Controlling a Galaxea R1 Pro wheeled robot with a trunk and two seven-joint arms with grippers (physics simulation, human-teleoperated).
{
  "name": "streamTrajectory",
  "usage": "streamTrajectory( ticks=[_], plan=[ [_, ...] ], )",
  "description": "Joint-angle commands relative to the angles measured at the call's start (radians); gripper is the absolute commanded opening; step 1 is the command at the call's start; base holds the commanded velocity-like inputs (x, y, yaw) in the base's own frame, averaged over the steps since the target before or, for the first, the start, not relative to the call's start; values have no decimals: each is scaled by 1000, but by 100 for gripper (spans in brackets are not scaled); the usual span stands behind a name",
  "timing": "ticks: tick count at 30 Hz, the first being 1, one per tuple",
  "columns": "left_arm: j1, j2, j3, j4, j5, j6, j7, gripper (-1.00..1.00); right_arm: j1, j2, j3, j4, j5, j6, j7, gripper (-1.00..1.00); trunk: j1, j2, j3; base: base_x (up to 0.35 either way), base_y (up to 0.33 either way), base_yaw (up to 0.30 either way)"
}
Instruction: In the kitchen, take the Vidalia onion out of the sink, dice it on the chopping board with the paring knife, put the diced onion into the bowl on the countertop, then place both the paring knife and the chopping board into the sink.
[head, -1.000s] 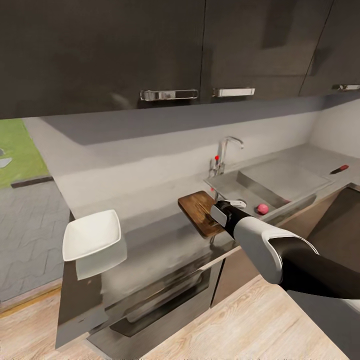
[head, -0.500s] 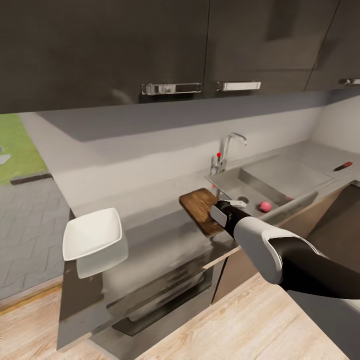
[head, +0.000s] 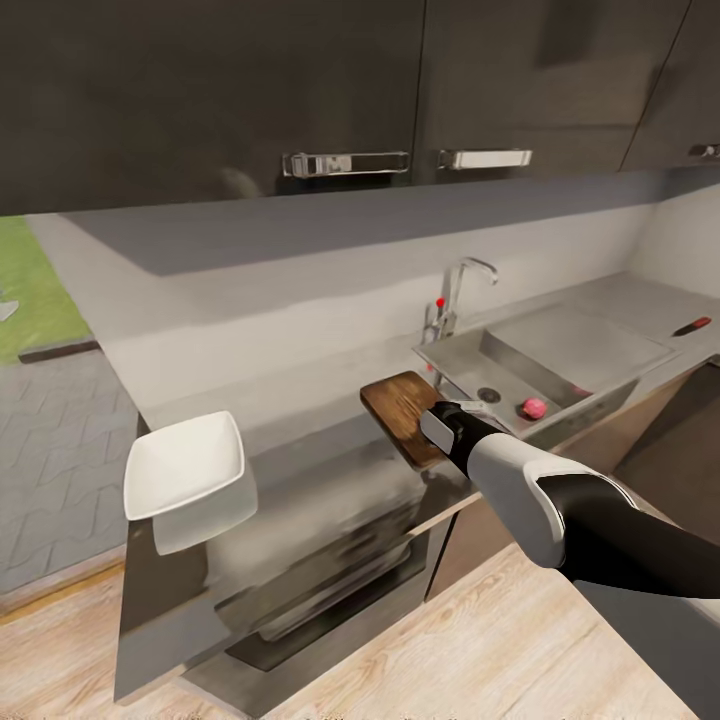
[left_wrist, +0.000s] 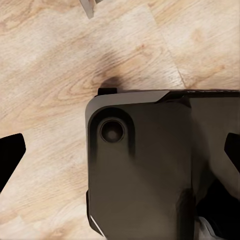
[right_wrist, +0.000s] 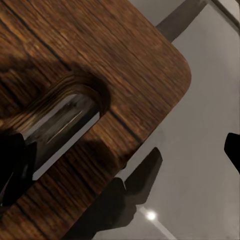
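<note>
The dark brown chopping board (head: 400, 405) lies on the grey countertop (head: 300, 400), just left of the sink (head: 462, 362). My right gripper (head: 462, 408) hovers open over the board's end toward the sink. In the right wrist view the oval slot (right_wrist: 60, 125) of the chopping board (right_wrist: 100, 65) sits close below, one dark finger (right_wrist: 10, 165) over the wood and the other at the frame's edge over the countertop (right_wrist: 205, 140). The pinkish Vidalia onion (head: 535, 407) rests in the basin. The paring knife (head: 692, 326) lies far right. The white bowl (head: 185, 465) stands at the left.
The chrome tap (head: 455, 295) with its red knob rises behind the sink, and the flat drainboard (head: 580, 345) lies to its right. Dark upper cabinets (head: 300, 90) hang overhead. My left gripper (left_wrist: 120, 155) hangs open over my dark base (left_wrist: 145, 165) and the wood floor (left_wrist: 50, 65).
The whole picture has shifted slightly, so the camera has moved. My right gripper keeps its place over the board's end by the sink; onion, knife and bowl lie as before.
</note>
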Motion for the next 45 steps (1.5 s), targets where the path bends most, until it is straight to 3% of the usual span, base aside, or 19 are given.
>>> streamTrajectory(
  ticks=[1, 39, 45],
  plan=[
    [0, 0, 0, -1, 0, -2, -1, 100, 0, 0, -1, -2, -2, 6, -4, 100, 0, -1, -3, 0, 0, 0],
    [0, -1, 0, -1, 0, -2, -1, 100, 0, 0, -1, -2, -2, 7, -3, 100, 0, -1, -22, 0, 0, 0],
    [0, -1, 0, -1, 0, -2, -1, 100, 0, 0, -1, -2, -3, 44, 0, 100, 0, -1, -27, 0, 0, 0]
  ],
)
